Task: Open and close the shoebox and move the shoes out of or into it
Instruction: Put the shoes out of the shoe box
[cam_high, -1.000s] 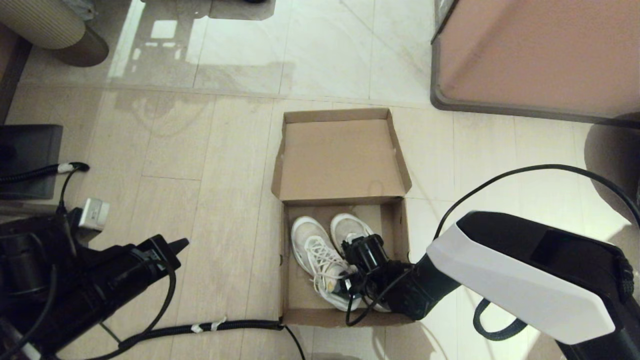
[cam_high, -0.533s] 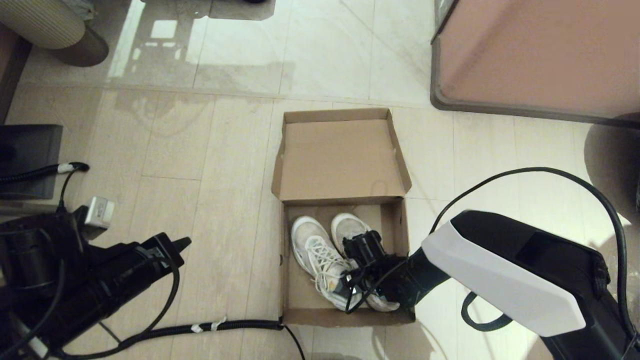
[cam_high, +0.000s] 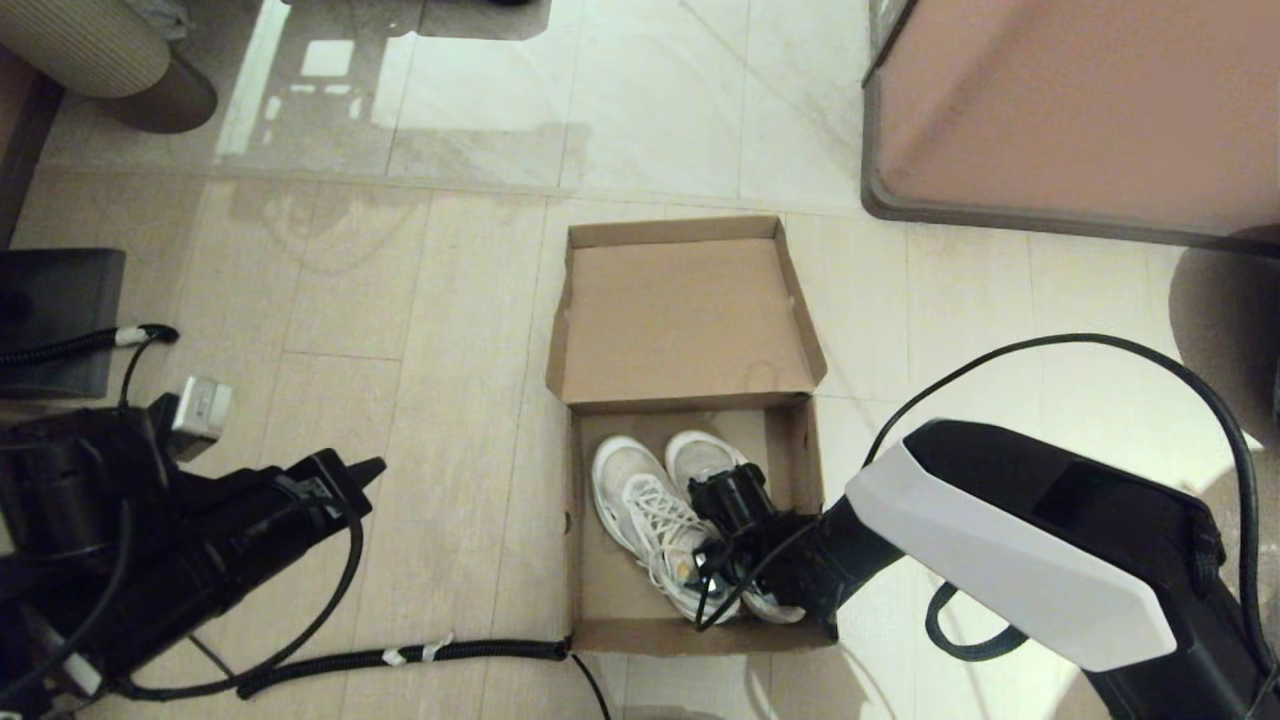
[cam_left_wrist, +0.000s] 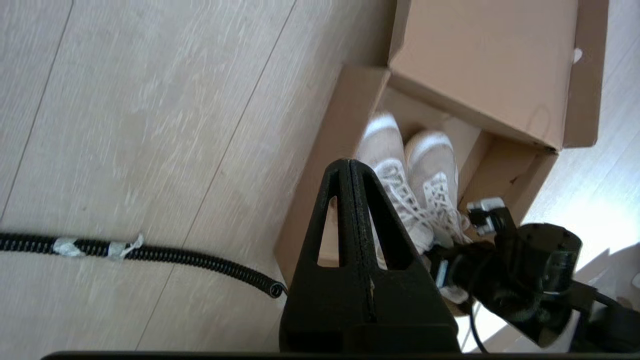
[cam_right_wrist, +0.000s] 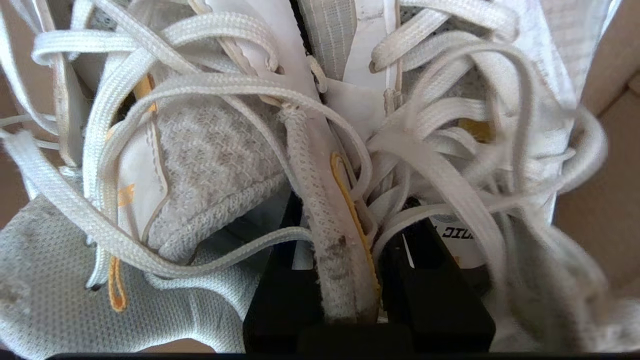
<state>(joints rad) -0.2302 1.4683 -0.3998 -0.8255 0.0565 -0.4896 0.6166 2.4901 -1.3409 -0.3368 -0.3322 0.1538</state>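
The brown cardboard shoebox stands on the floor with its lid flipped back, away from me. Both white lace-up shoes lie side by side inside it, toes toward the lid. My right gripper reaches down into the box at the shoes' heel end. In the right wrist view its fingers are clamped on the adjoining mesh collars of the shoes, among loose laces. My left gripper hangs shut and empty over the floor left of the box; its tip points toward the shoebox.
A large pinkish-brown cabinet with a grey rim stands at the far right. A black coiled cable runs along the floor to the box's near left corner. A dark case lies at the left edge, a ribbed beige cylinder at the far left.
My right arm has pushed a little further in, and the shoes and box have shifted slightly to the right with it. The left arm has drifted a little.
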